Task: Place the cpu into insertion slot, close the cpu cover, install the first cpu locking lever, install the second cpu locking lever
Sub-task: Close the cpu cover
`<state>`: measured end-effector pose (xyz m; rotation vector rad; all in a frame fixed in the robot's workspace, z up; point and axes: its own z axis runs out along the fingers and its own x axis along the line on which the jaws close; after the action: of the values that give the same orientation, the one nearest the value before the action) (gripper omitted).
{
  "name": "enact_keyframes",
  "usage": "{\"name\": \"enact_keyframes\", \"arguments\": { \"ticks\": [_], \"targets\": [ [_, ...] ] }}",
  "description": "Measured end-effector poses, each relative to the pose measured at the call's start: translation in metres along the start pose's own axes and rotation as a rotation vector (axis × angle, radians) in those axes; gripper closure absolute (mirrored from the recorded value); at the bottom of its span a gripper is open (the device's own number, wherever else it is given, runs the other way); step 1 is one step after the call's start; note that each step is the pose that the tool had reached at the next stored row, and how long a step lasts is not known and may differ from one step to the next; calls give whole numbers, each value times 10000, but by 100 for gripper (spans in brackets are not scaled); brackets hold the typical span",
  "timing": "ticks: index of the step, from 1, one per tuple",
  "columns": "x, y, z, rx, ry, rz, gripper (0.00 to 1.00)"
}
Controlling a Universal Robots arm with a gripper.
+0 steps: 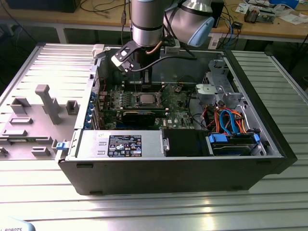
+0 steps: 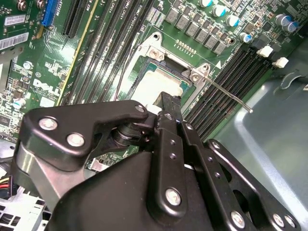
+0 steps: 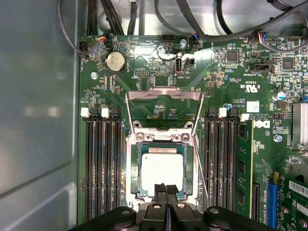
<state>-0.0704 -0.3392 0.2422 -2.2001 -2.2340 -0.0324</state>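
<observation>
The cpu (image 3: 161, 168) lies flat in the insertion slot (image 3: 136, 169), its pale metal face up. The cpu cover (image 3: 163, 92), a thin silver frame, stands swung open on the slot's far side, with green board showing through its window. A thin wire locking lever (image 3: 200, 166) runs along one side of the slot and sticks out free in the second wrist view (image 2: 226, 92). My gripper (image 3: 166, 187) hangs just over the cpu's near edge, fingers pressed together with nothing between them. In the second wrist view the gripper (image 2: 168, 100) sits above the slot (image 2: 166, 77). In the exterior view the slot (image 1: 146, 99) lies below the arm.
The green motherboard (image 1: 178, 113) lies inside an open computer case (image 1: 168, 168) on a slatted metal table. Black memory slots (image 3: 101, 163) flank the socket on both sides. Cables (image 3: 192, 19) cross the far end of the board. A drive cage with orange and blue cables (image 1: 231, 122) fills the exterior view's right.
</observation>
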Motion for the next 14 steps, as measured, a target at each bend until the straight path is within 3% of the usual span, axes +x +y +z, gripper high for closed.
{"name": "enact_keyframes", "arguments": {
  "ticks": [5, 14],
  "targets": [
    [1, 1, -35, -2, 3, 0, 89],
    [1, 2, -40, -2, 5, 3, 89]
  ]
}}
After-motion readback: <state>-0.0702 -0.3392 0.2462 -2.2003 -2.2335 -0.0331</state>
